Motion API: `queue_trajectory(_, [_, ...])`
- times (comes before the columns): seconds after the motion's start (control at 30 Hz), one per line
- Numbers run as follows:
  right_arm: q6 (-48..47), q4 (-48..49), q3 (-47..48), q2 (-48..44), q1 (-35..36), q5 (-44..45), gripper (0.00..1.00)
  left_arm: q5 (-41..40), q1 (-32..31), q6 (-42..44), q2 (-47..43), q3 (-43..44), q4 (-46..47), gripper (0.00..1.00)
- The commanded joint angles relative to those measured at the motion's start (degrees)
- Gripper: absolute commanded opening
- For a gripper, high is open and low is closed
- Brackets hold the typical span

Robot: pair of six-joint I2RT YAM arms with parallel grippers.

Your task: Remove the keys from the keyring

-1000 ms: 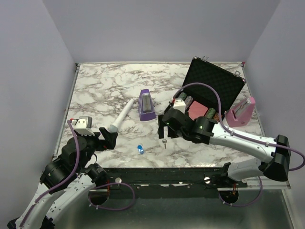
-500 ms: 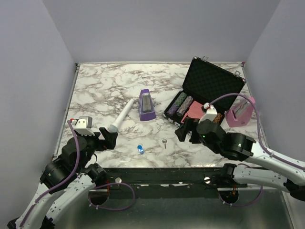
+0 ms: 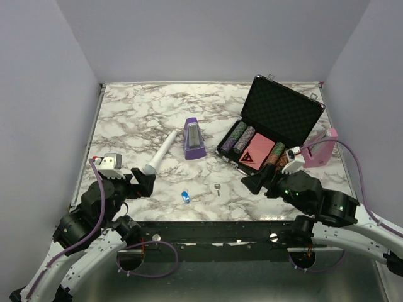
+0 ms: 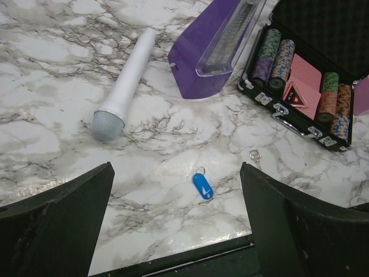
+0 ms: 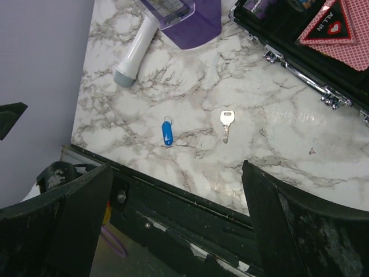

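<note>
A small silver key lies loose on the marble table near the front edge; it also shows in the right wrist view and the left wrist view. A blue tag with a small keyring lies apart to its left, seen too in the left wrist view and the right wrist view. My left gripper is open and empty at the front left. My right gripper is open and empty at the front right, to the right of the key.
A purple metronome and a white microphone lie mid-table. An open black case of poker chips and cards stands at the right, with a pink metronome beside it. The table's front edge is close.
My right arm has pulled back from over the key to the front right of the table, leaving the key lying loose. The left arm has not moved.
</note>
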Motion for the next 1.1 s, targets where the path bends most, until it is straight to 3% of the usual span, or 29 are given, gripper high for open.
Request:
queue_trajectory(0.0, [4.0, -2.5, -3.3, -6.5, 0.5, -3.1, 1.0, -0.3, 0.4, 0.8, -0.1, -0.4, 0.7, 0.99])
queue_trajectory(0.4, [10.1, -11.3, -5.5, -25.9, 0.4, -4.0, 1.0, -0.3, 0.3, 0.7, 0.3, -0.5, 0.7, 0.99])
queue_trajectory(0.6, [11.7, -16.2, -4.2, -19.5, 0.5, -5.4, 1.0, -0.3, 0.4, 0.7, 0.2, -0.5, 0.7, 0.99])
queue_trajectory(0.83, [8.7, -12.4, -5.0, -12.8, 0.5, -10.6, 1.0, -0.4, 0.4, 0.6, -0.1, -0.5, 0.6, 0.99])
queue_trajectory(1.07, [7.7, -9.3, -6.4, -11.9, 0.5, -13.2, 1.0, -0.4, 0.3, 0.6, -0.1, -0.5, 0.5, 0.99])
